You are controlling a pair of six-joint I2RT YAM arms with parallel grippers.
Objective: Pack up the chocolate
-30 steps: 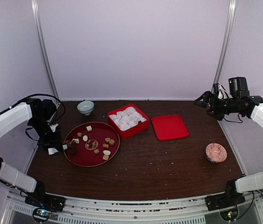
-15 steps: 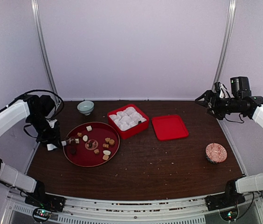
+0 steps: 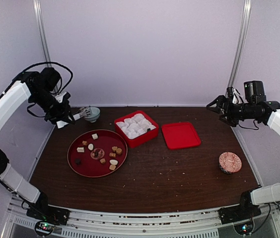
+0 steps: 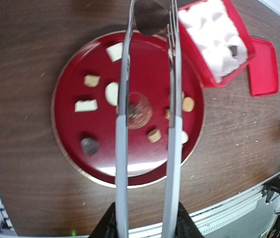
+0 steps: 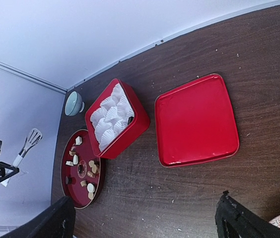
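Several small pieces of chocolate (image 3: 112, 151), dark, tan and cream, lie on a round red plate (image 3: 83, 171). In the left wrist view the chocolate (image 4: 111, 92) sits on that plate (image 4: 65, 89) far below. My left gripper (image 3: 60, 118) is raised at the back left, shut on metal tongs (image 3: 84, 113) whose tips hang by a pale bowl (image 3: 91, 114). The tongs (image 4: 122, 129) run up from the left gripper (image 4: 147, 225); a dark piece shows between their arms. One dark piece (image 4: 233, 49) sits in the red box (image 4: 207, 77). My right gripper (image 3: 214, 106) hovers open at the back right, empty.
The red box (image 3: 146, 136) of white paper cups stands behind the plate, its red lid (image 3: 180, 135) flat to the right. A small patterned dish (image 3: 230, 162) sits near the right edge. The right wrist view shows the box (image 5: 132, 130), lid (image 5: 197, 121) and plate (image 5: 69, 192).
My left arm has lifted the tongs from the plate's left side up and back, toward the bowl. One dark piece stays on the plate. The right arm has barely moved.
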